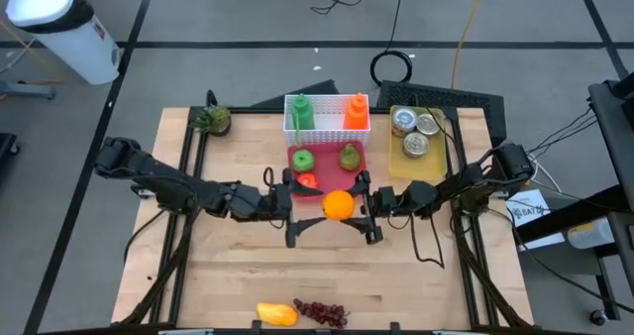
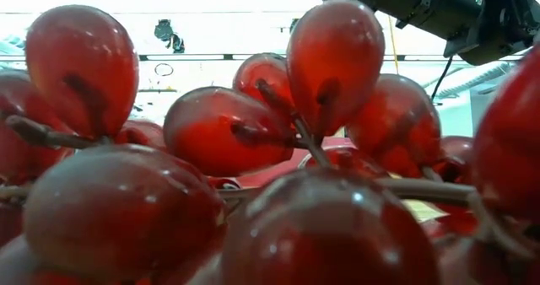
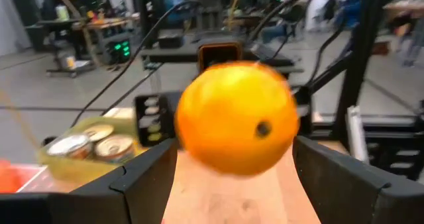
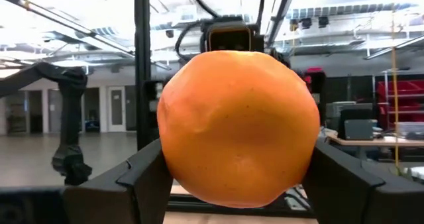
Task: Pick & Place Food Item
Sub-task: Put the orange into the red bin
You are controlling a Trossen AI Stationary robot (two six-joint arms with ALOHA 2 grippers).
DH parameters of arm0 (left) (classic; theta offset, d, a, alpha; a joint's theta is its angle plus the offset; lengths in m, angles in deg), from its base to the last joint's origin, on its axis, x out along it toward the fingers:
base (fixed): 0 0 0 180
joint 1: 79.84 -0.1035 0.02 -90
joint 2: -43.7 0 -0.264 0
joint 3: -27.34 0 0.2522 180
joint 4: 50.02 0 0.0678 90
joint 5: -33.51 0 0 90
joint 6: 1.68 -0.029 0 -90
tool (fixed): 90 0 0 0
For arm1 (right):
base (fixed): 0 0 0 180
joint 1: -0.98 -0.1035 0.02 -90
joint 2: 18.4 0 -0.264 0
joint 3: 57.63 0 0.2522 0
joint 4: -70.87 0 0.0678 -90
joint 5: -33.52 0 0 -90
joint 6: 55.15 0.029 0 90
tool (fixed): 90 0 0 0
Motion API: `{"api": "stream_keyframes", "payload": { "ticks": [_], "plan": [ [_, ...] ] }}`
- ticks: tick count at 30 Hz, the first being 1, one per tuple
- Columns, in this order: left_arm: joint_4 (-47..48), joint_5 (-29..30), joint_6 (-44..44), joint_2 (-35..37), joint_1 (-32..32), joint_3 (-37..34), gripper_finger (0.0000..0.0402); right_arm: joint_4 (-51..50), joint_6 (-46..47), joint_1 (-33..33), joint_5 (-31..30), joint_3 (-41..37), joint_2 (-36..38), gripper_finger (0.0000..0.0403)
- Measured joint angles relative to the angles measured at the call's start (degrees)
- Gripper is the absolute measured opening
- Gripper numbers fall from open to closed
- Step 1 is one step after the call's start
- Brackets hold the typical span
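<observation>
The orange [image 1: 338,205] hangs above the table's middle, just near of the red tray [image 1: 327,153], between my two grippers, which face each other. My right gripper [image 1: 365,208] comes from the table's right and is shut on the orange [image 4: 238,111]. My left gripper [image 1: 297,208] comes from the left and is open. In the left wrist view its fingers [image 3: 149,174] stand on either side of the orange [image 3: 235,118] with gaps showing, touching nothing. My right gripper pinches the orange between its two fingers [image 4: 142,177], which lie against its opposite sides [image 4: 173,151]. The fingers come level from the table's right. The orange is lifted clear of the table.
The red tray holds a green apple [image 1: 302,160], a red fruit [image 1: 308,180] and a green pear [image 1: 349,157]. Behind it stands a white basket [image 1: 327,122] with bottles, and to the right a yellow tray of cans [image 1: 416,137]. Grapes [image 1: 322,312] and a yellow fruit [image 1: 276,313] lie at the near edge.
</observation>
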Motion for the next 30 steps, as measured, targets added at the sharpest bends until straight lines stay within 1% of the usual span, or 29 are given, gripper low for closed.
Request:
{"api": "stream_keyframes", "payload": {
  "ticks": [5, 11, 15, 20, 23, 25, 28, 30],
  "plan": [
    [-2.8, -4.8, -0.7, -0.2, -0.2, 0.0, 0.0305, -0.6, 0.0, 0.0, 0.1, -0.1, 0.0, 0.0269],
    [-3.9, -5.2, 2.5, -1.4, -1.7, 0.1, 0.0306, -1.5, 0.0, 0.0, -0.2, -0.1, -0.1, 0.0269],
    [-6.7, -5.5, 2.6, -3.5, -2.4, 0.1, 0.0306, -1.8, -0.2, 0.0, -0.7, -0.2, -0.1, 0.0269],
    [-6.7, -5.2, 3.7, -3.9, -3.6, 0.2, 0.0306, -2.0, -0.3, 0.0, -1.6, -0.4, -0.1, 0.0269],
    [-7.5, -6.7, 3.6, -3.9, -3.7, 0.2, 0.0304, -1.9, -0.4, 0.0, -1.6, -0.4, -0.1, 0.0269],
    [-7.9, -8.2, 3.2, -3.9, -3.8, 0.2, 0.0293, -1.9, -0.7, 0.0, -1.5, -0.3, -0.1, 0.0269],
    [-7.8, -8.2, 3.8, -4.0, -3.8, 0.2, 0.0259, -2.0, -2.4, 0.0, -1.3, -0.3, -0.1, 0.0269],
    [-8.0, -8.2, 4.4, -4.0, -3.8, 0.2, 0.0231, -2.2, -3.1, 0.0, -1.2, -0.3, -0.1, 0.0288]
  ]
}}
